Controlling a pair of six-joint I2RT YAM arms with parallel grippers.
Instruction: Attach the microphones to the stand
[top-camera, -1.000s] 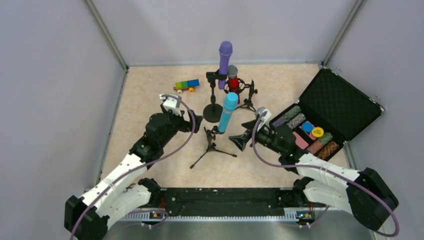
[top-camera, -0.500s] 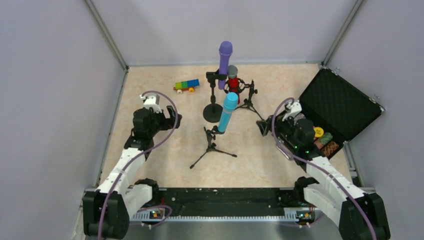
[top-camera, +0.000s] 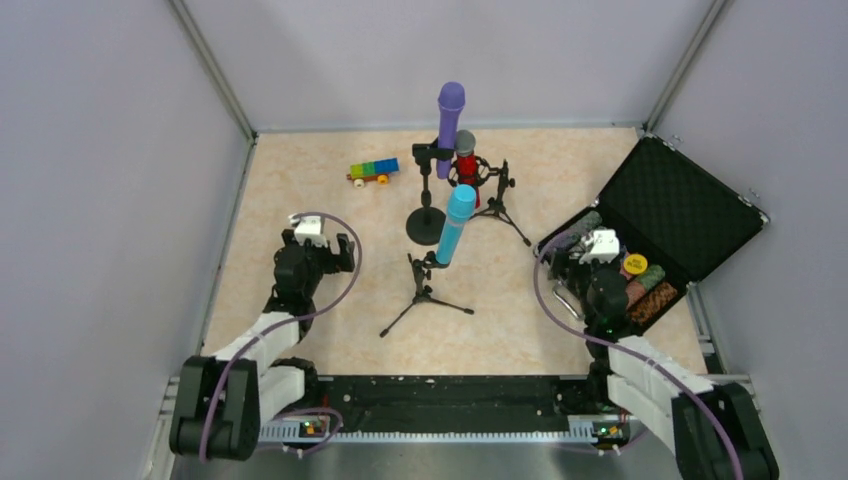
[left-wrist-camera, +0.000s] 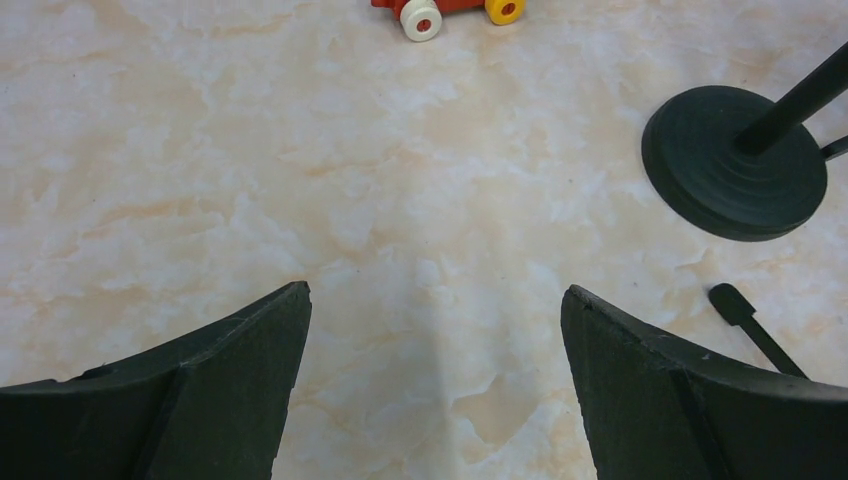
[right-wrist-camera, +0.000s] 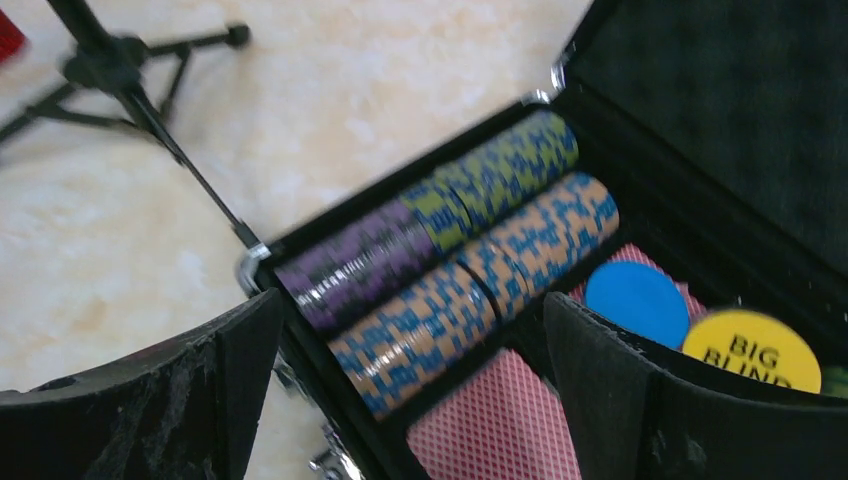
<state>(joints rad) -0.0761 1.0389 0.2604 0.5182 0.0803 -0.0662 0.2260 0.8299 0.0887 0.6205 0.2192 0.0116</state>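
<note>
The toy car (left-wrist-camera: 455, 8) is getting cut off at the left wrist view's top edge, ahead of the left gripper (left-wrist-camera: 435, 292), whose jaws are gaping empty; the round-base stand (left-wrist-camera: 735, 160) is sitting ahead to its right. The right gripper (right-wrist-camera: 410, 298) is hanging equally spread, empty, over the open case (right-wrist-camera: 720, 110) holding 4 rows of poker chips (right-wrist-camera: 470, 260), pink cards (right-wrist-camera: 500, 430), a blue disc (right-wrist-camera: 637, 300) and a yellow button (right-wrist-camera: 750, 345) partly hiding behind its finger (right-wrist-camera: 650, 420). The purple microphone (top-camera: 449, 125), red microphone (top-camera: 466, 160) and light-blue microphone (top-camera: 456, 222) are standing in stands (top-camera: 424, 290) well ahead, between both grippers.

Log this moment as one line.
purple mic: mounted | blue mic: mounted | red mic: mounted | left gripper: open, empty | right gripper: open, empty
</note>
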